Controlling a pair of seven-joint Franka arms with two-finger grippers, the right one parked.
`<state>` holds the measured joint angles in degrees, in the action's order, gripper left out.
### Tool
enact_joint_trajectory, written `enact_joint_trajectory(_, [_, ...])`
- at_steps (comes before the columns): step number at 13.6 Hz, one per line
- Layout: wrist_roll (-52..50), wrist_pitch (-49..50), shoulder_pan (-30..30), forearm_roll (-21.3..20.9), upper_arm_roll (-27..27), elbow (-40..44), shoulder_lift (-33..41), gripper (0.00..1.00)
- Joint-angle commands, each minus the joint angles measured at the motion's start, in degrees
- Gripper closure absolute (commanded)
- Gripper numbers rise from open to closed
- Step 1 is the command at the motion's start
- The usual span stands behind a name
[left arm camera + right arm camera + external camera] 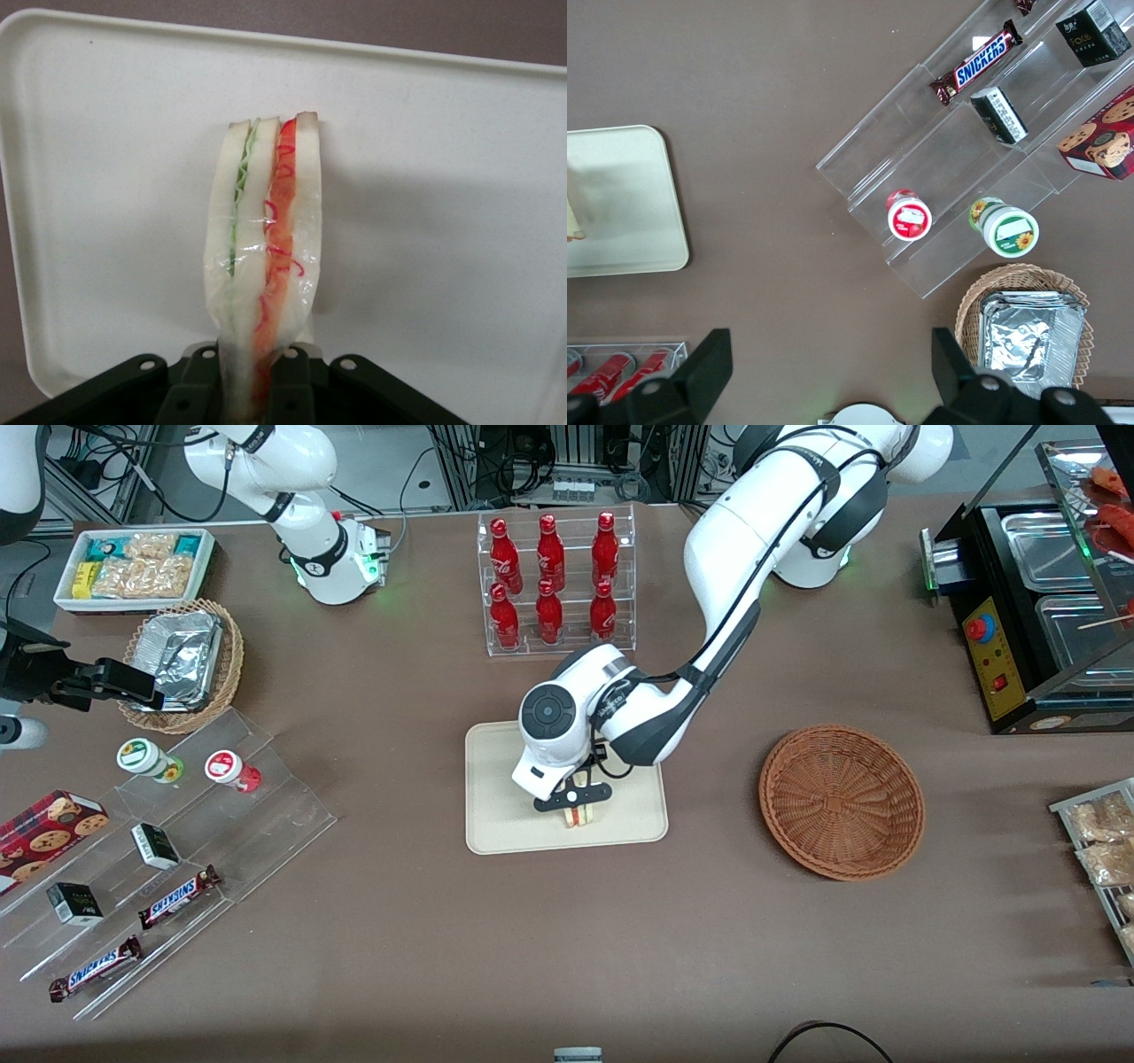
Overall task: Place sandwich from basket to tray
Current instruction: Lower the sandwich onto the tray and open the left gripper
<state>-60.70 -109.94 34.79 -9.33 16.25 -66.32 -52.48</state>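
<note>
The cream tray (pixel 496 815) lies in the middle of the table. My left gripper (pixel 580 812) is low over the tray's middle, shut on the sandwich (pixel 582 816). In the left wrist view the sandwich (pixel 266 239), a wrapped wedge with green and red filling, stands on edge between the fingers (pixel 297 390) over the tray (pixel 443 221). I cannot tell whether it touches the tray. The reddish-brown woven basket (pixel 842 802) lies empty toward the working arm's end of the table. The tray also shows in the right wrist view (pixel 620 204).
A clear rack of red bottles (pixel 554 584) stands farther from the front camera than the tray. A clear stepped shelf (pixel 177 841) with snacks, a tan wicker basket of foil containers (pixel 182 660) and a white snack bin (pixel 133 567) lie toward the parked arm's end. A black appliance (pixel 1036 620) stands at the working arm's end.
</note>
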Motion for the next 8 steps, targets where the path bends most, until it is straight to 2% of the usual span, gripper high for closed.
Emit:
enact_joint_trajectory(1, [-2.49,0.96,0.89,0.46,-0.43,1.98,-1.22,1.00])
enact_joint_trajectory(3, [-2.14,0.96,0.80,0.46,-0.43,1.81,-1.31,1.00])
enact_joint_trajectory(4, [-1.88,0.96,0.80,0.46,-0.43,1.81,-1.57,0.84])
enact_joint_trajectory(5, [-1.79,0.78,0.80,0.46,-0.43,1.81,-2.09,0.58])
enact_joint_trajectory(6, [-1.52,-0.26,0.80,0.46,-0.43,1.72,-2.19,0.04])
enact_joint_trajectory(7, [-1.87,-0.62,0.80,0.46,-0.43,1.81,-2.10,0.00])
enact_joint_trajectory(8, [-2.31,-0.63,0.72,0.46,-0.43,1.90,-1.84,0.00])
